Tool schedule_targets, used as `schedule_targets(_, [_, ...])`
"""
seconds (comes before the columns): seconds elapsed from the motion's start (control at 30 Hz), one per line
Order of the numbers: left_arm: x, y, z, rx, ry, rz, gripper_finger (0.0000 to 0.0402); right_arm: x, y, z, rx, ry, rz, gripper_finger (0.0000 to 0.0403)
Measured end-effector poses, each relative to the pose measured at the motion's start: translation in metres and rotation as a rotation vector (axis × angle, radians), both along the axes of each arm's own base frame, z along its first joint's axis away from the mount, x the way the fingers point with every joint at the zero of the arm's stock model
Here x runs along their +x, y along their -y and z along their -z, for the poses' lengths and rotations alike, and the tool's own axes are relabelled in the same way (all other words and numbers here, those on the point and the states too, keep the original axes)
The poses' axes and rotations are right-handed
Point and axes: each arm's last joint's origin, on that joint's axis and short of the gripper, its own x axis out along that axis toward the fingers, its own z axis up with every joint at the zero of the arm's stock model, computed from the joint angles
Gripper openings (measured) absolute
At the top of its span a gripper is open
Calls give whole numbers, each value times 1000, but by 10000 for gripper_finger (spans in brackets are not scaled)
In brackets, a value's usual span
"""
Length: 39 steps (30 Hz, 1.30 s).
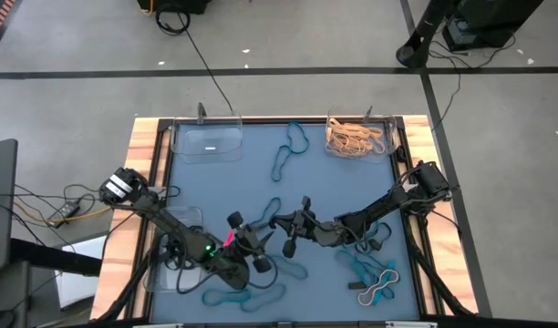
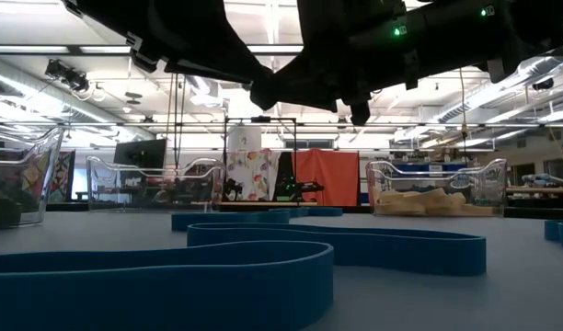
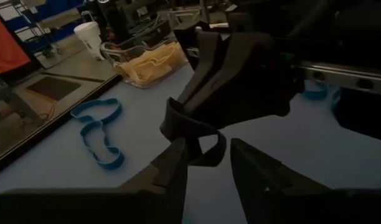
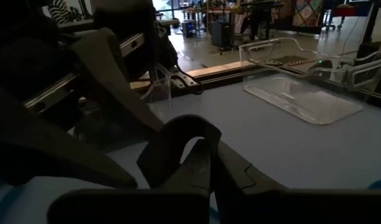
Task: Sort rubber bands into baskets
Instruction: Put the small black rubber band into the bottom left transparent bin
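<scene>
Left claw (image 1: pixel 261 239): lower centre of the high view, above the blue table (image 1: pixel 224 187); its fingers (image 3: pixel 175 168) stand apart on either side of a black rubber band (image 3: pixel 197 134), neither finger threaded through the loop, with no firm pinch to be seen.
Black rubber band: hangs between the two claws at the frame's middle, off the table.
Right claw (image 1: pixel 293 223): just right of the left claw, tips closed on the same black rubber band, seen looping over its fingers in the right wrist view (image 4: pixel 178 140).
Empty basket (image 1: pixel 208 141): upper left of the table, well apart from both claws.
Left basket (image 1: pixel 174 260): lower left, under the left arm.
Teal bands (image 1: pixel 288 150): upper centre, flat on the table; more lie lower right (image 1: pixel 361 269).
Tan-band basket (image 1: pixel 359 137): upper right, holding tan rubber bands.
</scene>
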Motion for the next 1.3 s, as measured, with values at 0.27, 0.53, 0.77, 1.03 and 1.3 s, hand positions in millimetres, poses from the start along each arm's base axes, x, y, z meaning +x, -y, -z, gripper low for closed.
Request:
schedule_targets(0.27, [6, -5, 2, -55, -62, 83, 83, 0, 0, 0, 2, 1, -5, 11])
schedule_targets(0.53, [7, -6, 2, -60, -64, 86, 8, 0, 0, -1, 6, 14, -8, 11])
schedule_targets(0.77, [7, -6, 2, -61, -57, 82, 3, 0, -1, -1, -3, 9, -25, 20])
schedule_targets(1.03, [-1, 0, -9, -60, -43, 111, 1, 0, 0, -2, -78, -16, 7, 96])
schedule_targets(1.3, [-30, 7, -39, -43, -37, 138, 1, -13, -17, -1, -280, -99, 178, 179])
